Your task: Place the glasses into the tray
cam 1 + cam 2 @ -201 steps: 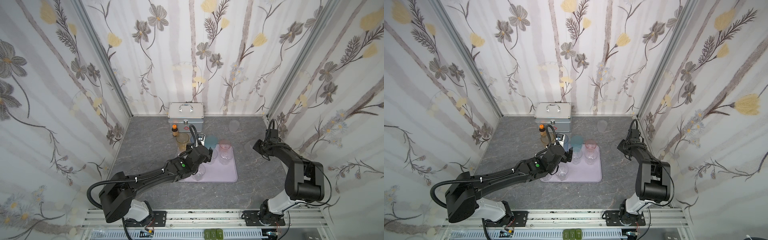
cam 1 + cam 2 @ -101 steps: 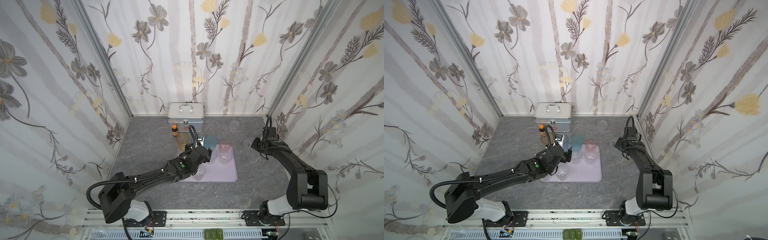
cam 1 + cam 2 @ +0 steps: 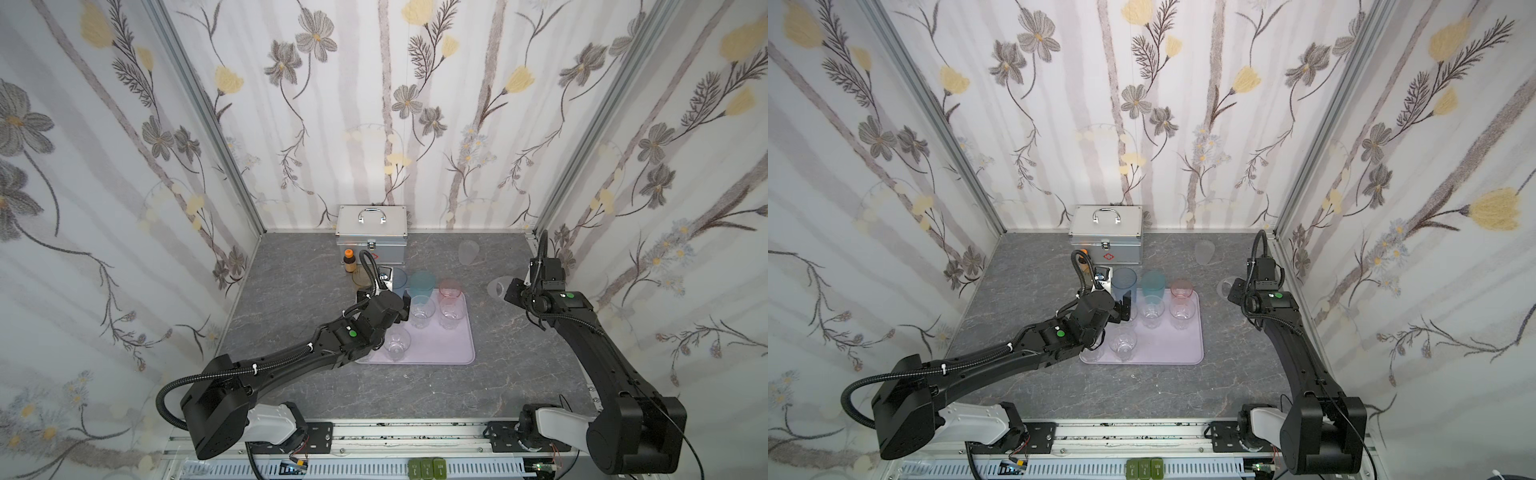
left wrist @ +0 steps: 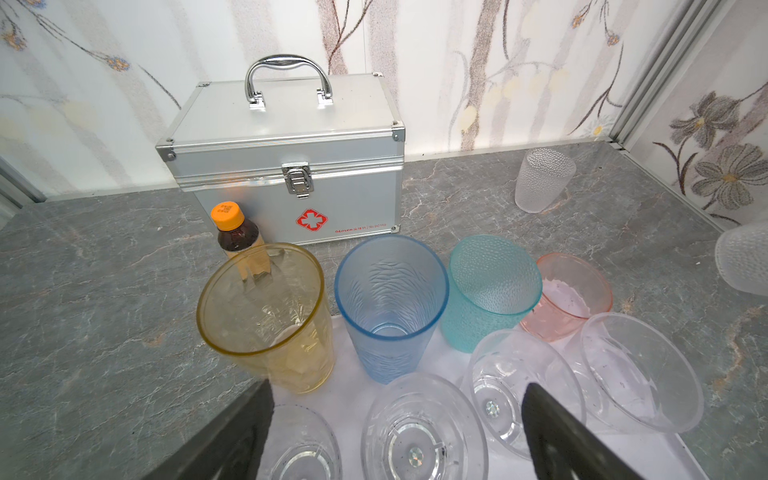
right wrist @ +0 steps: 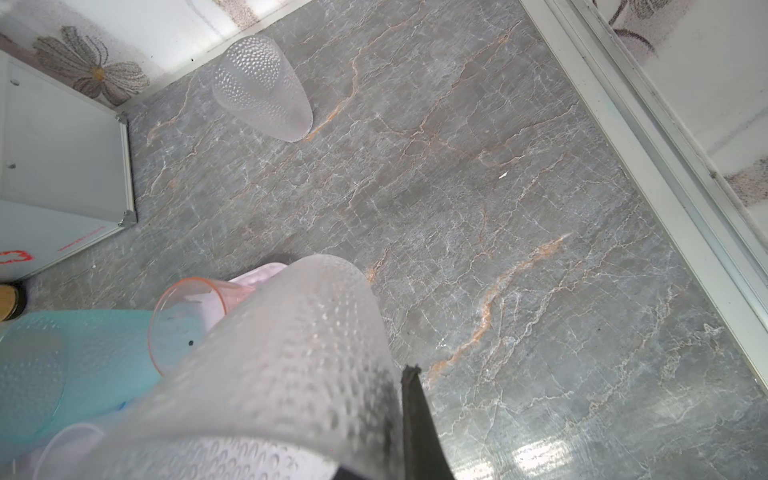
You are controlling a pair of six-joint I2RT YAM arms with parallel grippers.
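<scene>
Currently: right fingers [image 5: 417,419] pinch frosted glass [image 5: 291,353] wall; carry upright to bare tray [image 3: 449,345] corner; left fingers [image 4: 232,436] spread.

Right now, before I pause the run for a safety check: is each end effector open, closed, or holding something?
Left end effector: open, holding nothing.
Right end effector: closed on the wall of a frosted glass.
</scene>
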